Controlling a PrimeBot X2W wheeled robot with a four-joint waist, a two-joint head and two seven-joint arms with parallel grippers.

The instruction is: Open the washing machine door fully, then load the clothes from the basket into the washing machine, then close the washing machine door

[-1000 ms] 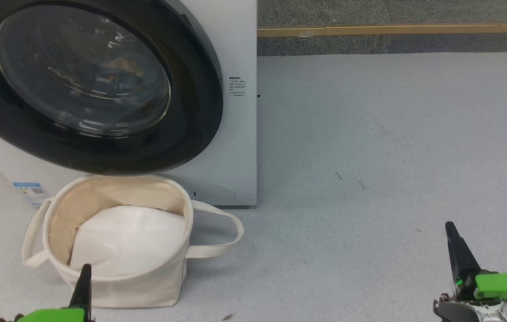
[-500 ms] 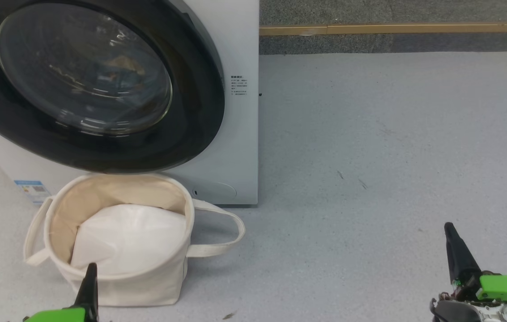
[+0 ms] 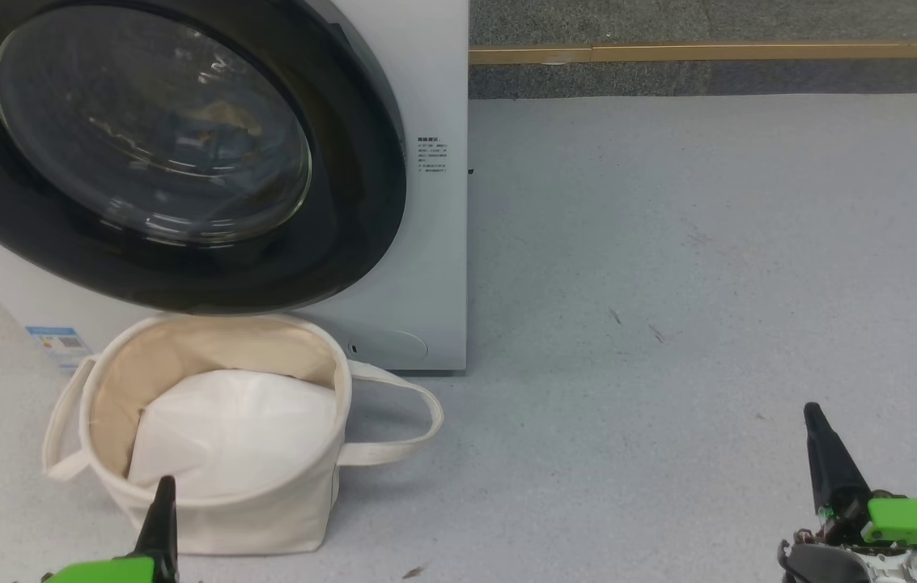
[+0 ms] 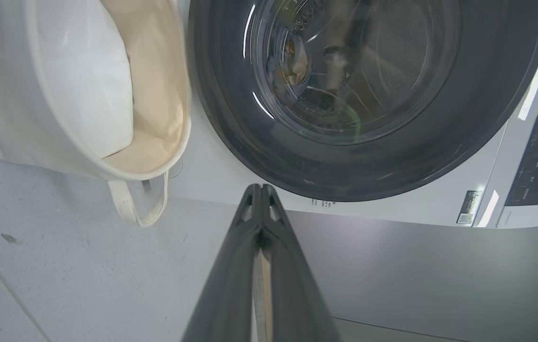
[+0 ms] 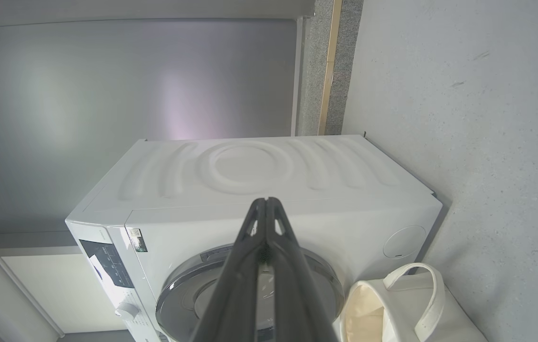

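Door [image 3: 159, 154] sits shut against the washer [image 3: 434, 243] front, at the far left of the floor [image 3: 668, 283]. Through the glass I see a blue and brown lump. I take it for the clothes [image 3: 219, 121], so they're in the drum. Basket [image 3: 264, 526] is on the floor right below the door, just beside the washer front, can't tell if touching. Only the white liner [image 3: 239, 437] is inside it.

Left fingers [image 4: 247, 228] are pressed together with nothing between them, hovering at the near edge of the floor just in front of the basket wall. Right fingers [image 5: 252, 237] are pressed together too and empty, over bare floor at the near right, well apart from everything.

My read: load done, door closed. What's left is confirming the latch and parking. I can't tell from here if the latch clicked. The rim looks flush in the right wrist view, but the catch itself is hidden.

To do it well I'd put a closed fingertip flat on the black rim at the catch side, not on the glass. One short firm push straight in, then back out along the same line. Left arm is closest. I'd lift it over the basket rim first, clear of the loop handle [image 3: 434, 417], so the basket doesn't tip or drag. Right arm needs no move
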